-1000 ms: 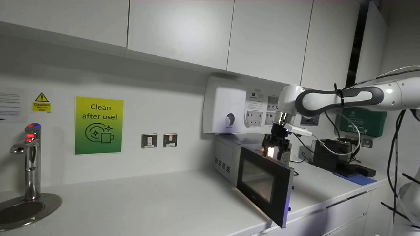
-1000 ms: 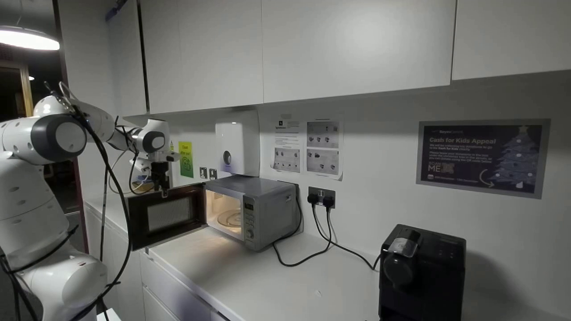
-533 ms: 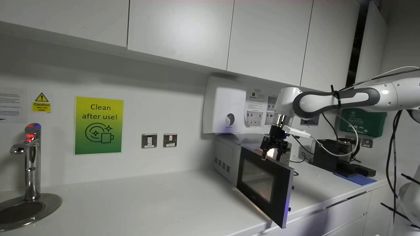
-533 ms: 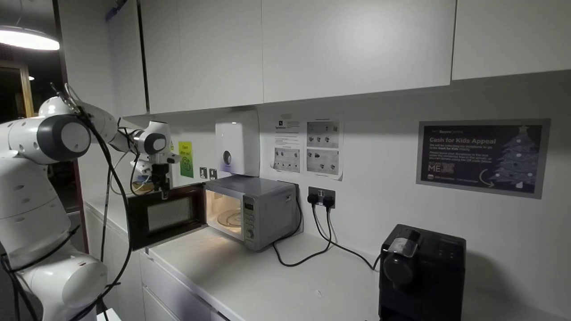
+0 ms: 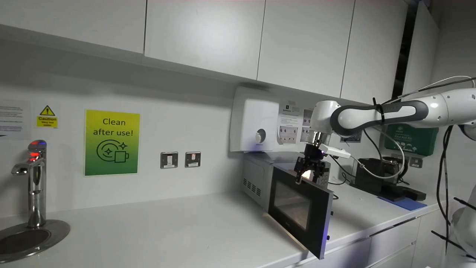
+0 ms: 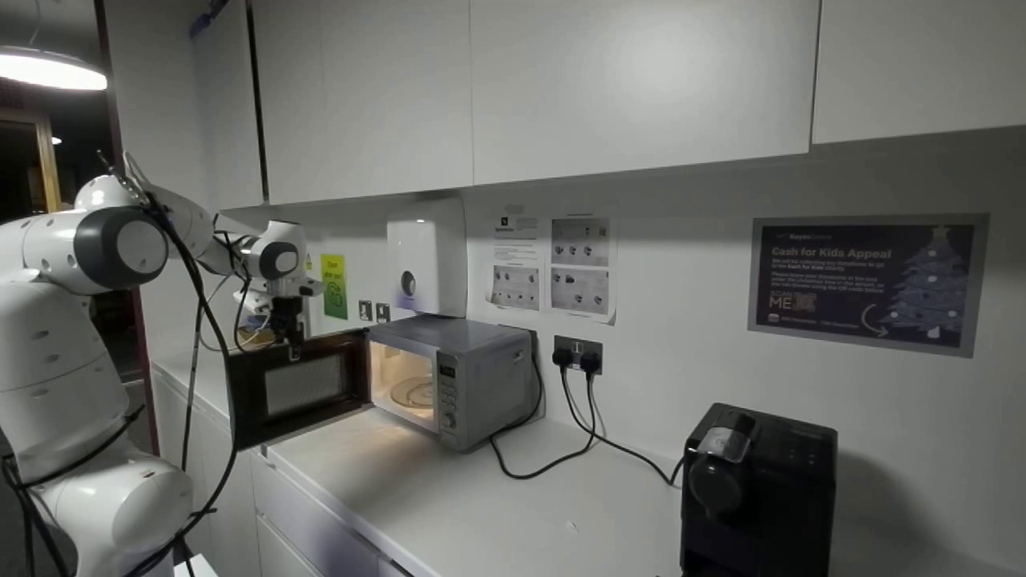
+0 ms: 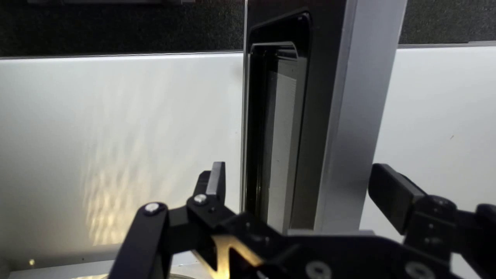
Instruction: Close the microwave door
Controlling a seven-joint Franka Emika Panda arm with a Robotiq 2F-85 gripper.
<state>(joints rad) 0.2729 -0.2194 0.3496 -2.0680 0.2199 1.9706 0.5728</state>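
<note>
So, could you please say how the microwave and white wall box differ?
The microwave is grey, the wall box white. The microwave stands on the counter, its door open; the wall box hangs on the wall. The microwave is wider than tall, the wall box taller than wide. Both are boxy.

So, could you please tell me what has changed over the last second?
The arm has lowered the gripper slightly. Nothing has been taken hold of or let go: the jaws are open, either side of the door's top edge. The microwave door stays swung open, and the microwave has not moved.
</note>
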